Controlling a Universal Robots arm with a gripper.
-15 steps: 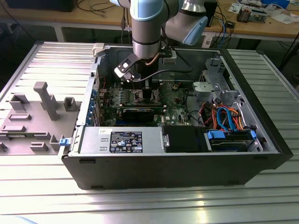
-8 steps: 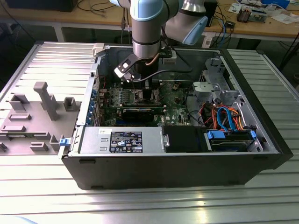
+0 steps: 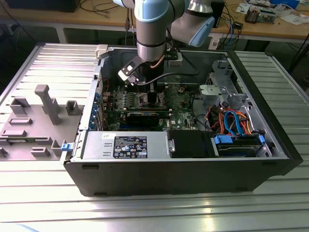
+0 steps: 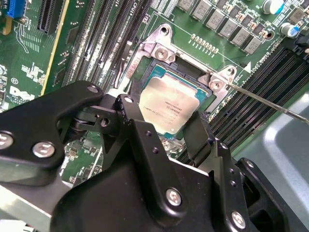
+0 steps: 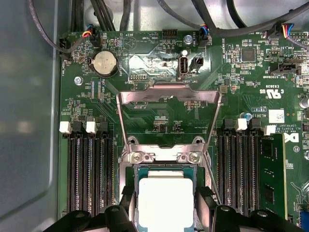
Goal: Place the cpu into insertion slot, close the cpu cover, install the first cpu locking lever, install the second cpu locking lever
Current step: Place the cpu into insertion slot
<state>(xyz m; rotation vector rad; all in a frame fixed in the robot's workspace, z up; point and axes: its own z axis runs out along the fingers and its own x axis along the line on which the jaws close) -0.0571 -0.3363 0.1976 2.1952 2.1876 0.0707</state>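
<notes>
Where the ribbed counter carries grey fixtures at the exterior view's left, the open computer case sits mid-frame, and inside it the hand is part open at two opposite edges of the cpu at the insertion slot, the cpu cover standing raised open.

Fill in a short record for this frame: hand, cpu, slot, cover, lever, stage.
hand: down inside the open computer case, right at the cpu; grip cannot be judged
cpu: silver top up, within the insertion slot; full seating unclear
cpu cover: swung up open, not over the cpu
locking lever: thin rod running out from the slot's corner
stage: cpu at slot, cover not yet closed
</notes>
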